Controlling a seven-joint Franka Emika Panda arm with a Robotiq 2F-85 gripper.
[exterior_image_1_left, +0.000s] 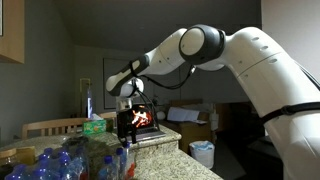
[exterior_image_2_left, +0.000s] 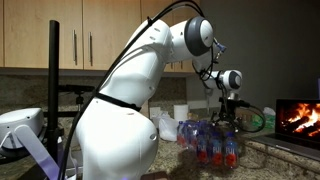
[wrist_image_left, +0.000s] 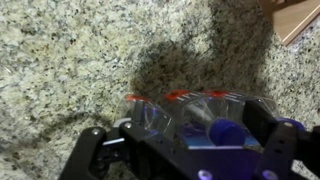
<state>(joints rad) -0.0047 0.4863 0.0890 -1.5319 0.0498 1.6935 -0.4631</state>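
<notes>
Speckled granite tabletop (wrist_image_left: 60, 60) across the upper left of the wrist view, with a wooden board corner (wrist_image_left: 298, 20) at upper right; at the right of the frame in an exterior view, a lit laptop (exterior_image_2_left: 298, 120) on a raised granite ledge; wooden cabinets (exterior_image_2_left: 90, 35) along the top, room rather dim; end effector (exterior_image_2_left: 228, 112) hanging just above the bottle pack (exterior_image_2_left: 210, 142) at lower centre, jaws wide apart, clamped on nothing; bottles upright, caps toward the wrist camera; long side of the pack running about left to right in that frame.
</notes>
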